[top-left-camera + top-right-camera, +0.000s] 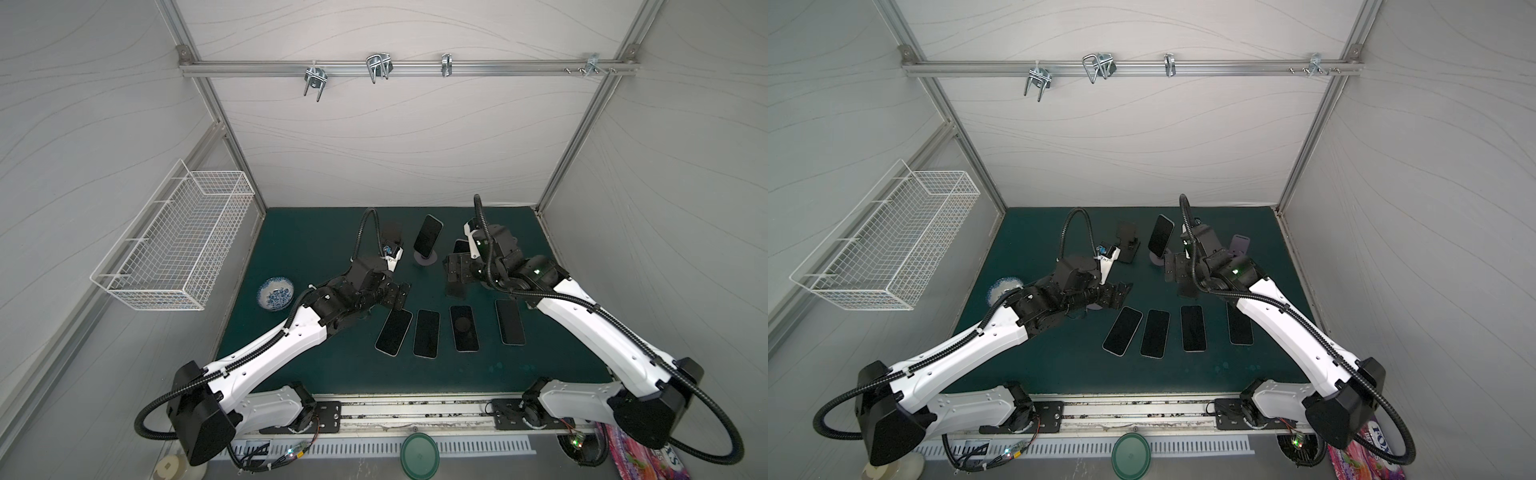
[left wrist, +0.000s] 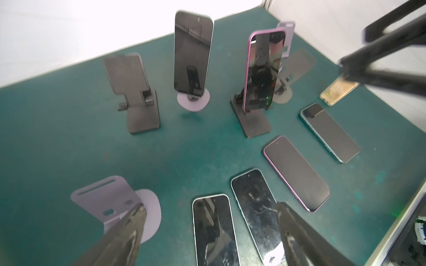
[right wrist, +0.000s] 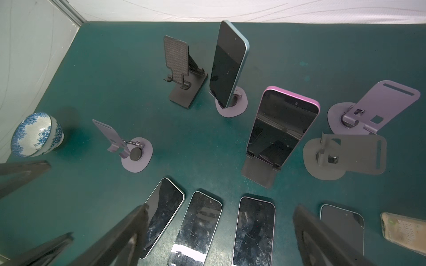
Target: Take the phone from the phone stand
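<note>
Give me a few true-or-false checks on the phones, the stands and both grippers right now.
1. Two phones rest on stands: the blue-edged phone and the purple-edged phone. True.
2. The left gripper holds a phone. False: it is open and empty.
3. The right gripper is open. True.
4. The purple-edged phone sits on a round-based purple stand. False: it sits on a black stand with a rectangular base.
5. The bowl lies upside down. False: it stands open side up.

Purple phone (image 2: 262, 71) propped on black stand (image 2: 255, 124), end effector (image 2: 210, 206) spread, empty
</note>
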You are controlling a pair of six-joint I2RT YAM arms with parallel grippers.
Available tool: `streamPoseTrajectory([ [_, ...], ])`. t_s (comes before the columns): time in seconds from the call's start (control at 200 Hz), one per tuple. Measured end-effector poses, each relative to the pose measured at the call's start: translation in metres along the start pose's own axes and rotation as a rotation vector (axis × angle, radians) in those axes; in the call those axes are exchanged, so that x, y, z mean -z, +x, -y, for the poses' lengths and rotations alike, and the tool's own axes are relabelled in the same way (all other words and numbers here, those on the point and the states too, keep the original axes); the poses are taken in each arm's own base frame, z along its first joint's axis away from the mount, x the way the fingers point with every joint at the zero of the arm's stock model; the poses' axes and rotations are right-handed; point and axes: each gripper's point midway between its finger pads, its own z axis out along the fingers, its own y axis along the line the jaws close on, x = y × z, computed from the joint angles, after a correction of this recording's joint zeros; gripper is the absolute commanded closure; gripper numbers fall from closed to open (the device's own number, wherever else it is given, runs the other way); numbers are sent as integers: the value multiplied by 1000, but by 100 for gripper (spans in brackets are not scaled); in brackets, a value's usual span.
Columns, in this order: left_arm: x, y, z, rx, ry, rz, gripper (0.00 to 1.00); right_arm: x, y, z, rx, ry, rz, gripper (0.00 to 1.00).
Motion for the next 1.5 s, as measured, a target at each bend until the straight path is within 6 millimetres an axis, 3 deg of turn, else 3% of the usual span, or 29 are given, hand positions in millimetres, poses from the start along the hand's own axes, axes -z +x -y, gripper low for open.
streamPoseTrajectory([
  [0.45, 21, -19, -3, -140, -9, 130, 6, -33, -5, 35, -86, 66, -62, 3],
  [0.68, 14, -11, -1, -161, 29, 133, 6, -37, -12, 42, -100, 106, -45, 6],
  [0.87, 6, 0, 5, -150, 83, 123, 1, -48, -8, 49, -122, 156, -61, 1],
  [1.5, -6, 4, 18, -142, 157, 104, 1, -67, 0, 59, -164, 214, -61, 1],
])
